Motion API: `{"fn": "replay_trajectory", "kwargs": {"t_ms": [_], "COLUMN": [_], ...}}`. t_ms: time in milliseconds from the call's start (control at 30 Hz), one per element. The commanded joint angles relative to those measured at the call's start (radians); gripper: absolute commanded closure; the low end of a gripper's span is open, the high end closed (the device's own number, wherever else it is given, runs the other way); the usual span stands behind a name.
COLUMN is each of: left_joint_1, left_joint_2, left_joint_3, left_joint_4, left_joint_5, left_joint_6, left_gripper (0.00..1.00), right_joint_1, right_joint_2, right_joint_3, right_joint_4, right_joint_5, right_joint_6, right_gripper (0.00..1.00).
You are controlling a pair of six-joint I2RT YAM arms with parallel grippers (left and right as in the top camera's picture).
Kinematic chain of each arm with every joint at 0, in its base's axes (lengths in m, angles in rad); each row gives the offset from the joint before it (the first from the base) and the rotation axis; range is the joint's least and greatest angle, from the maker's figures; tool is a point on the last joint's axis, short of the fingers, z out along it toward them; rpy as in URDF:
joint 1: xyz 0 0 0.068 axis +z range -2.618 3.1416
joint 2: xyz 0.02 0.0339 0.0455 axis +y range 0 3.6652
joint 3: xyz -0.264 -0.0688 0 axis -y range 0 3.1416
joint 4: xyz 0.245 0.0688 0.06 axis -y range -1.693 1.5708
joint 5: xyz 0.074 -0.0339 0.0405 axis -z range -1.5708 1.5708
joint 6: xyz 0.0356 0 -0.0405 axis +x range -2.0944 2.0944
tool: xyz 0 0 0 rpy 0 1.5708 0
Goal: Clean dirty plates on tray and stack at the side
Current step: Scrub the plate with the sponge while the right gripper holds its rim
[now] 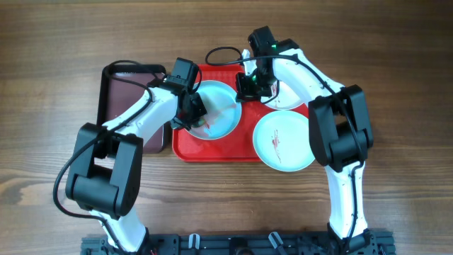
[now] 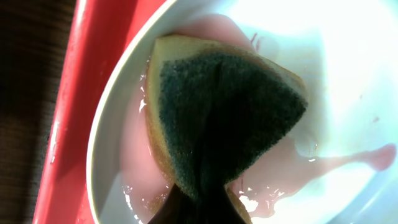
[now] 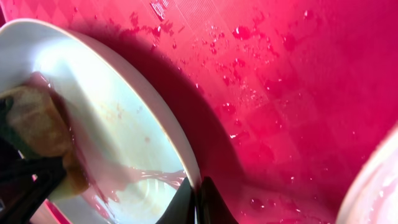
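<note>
— Left arm?
— Bent low, left gripper (image 1: 195, 113) clamped on yellow-and-green sponge (image 2: 224, 118), pressed into round pale blue plate (image 1: 225, 120) on bright red rectangular plastic tray (image 1: 212, 150)
— Right?
— Reached across, right gripper (image 3: 199, 202) pinching same plate's rim

The left pincer (image 1: 195, 110), on the white-and-black left arm (image 1: 134, 117) reaching inward, angled down, clamped on a yellow sponge with a dark green face (image 2: 230, 106). The right pincer (image 1: 248, 86), on the right arm (image 1: 311, 74) folded across, nipped the rim of a pale blue round plate (image 1: 226, 117), fingertips (image 3: 184, 202) nearly together.
</note>
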Motion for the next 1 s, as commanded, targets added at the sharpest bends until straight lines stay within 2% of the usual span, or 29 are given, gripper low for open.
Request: {"fn": "replay_trajectory", "kwargs": {"t_ms": [0,100,200,300,533,667,767,833,867,967], "left_joint_1": [-0.029,-0.029,-0.029,-0.032,-0.032,-0.032,-0.032,-0.032,-0.032,-0.044], "left_joint_2": [0.037,0.037,0.037,0.037,0.037,0.037,0.037,0.037,0.037,0.037], "left_joint_3": [-0.029,-0.029,-0.029,-0.029,-0.028,-0.024,-0.017,-0.01,-0.008,-0.009], "left_joint_4": [-0.008,-0.006,-0.001,0.031,0.184,0.233,0.245,0.256,0.254,0.197], "left_joint_5": [0.169,0.248,0.251,0.225,-0.262,-0.357,-0.366,-0.348,-0.266,-0.024], "left_joint_6": [-0.056,-0.129,-0.244,-0.246,-0.246,-0.237,-0.225,-0.16,-0.084,0.031], "left_gripper": [0.96,0.96,0.96,0.96,0.96,0.96,0.96,0.96,0.96,0.96], "right_joint_1": [0.048,0.049,0.049,0.051,0.051,0.051,0.051,0.051,0.051,0.051], "right_joint_2": [0.013,0.013,0.013,0.013,0.013,0.013,0.013,0.013,0.013,0.013], "right_joint_3": [-0.029,-0.1,-0.121,-0.121,-0.127,-0.129,-0.133,-0.136,-0.139,-0.14], "right_joint_4": [0.047,0.129,0.145,0.145,0.144,0.143,0.142,0.143,0.143,0.142], "right_joint_5": [-0.01,-0.014,-0.014,-0.014,-0.013,-0.013,-0.013,-0.013,-0.006,-0.006], "right_joint_6": [0.064,0.109,0.117,0.115,0.104,0.098,0.097,0.098,0.099,0.097], "right_gripper": [0.96,0.96,0.96,0.96,0.96,0.96,0.96,0.96,0.96,0.96]}}
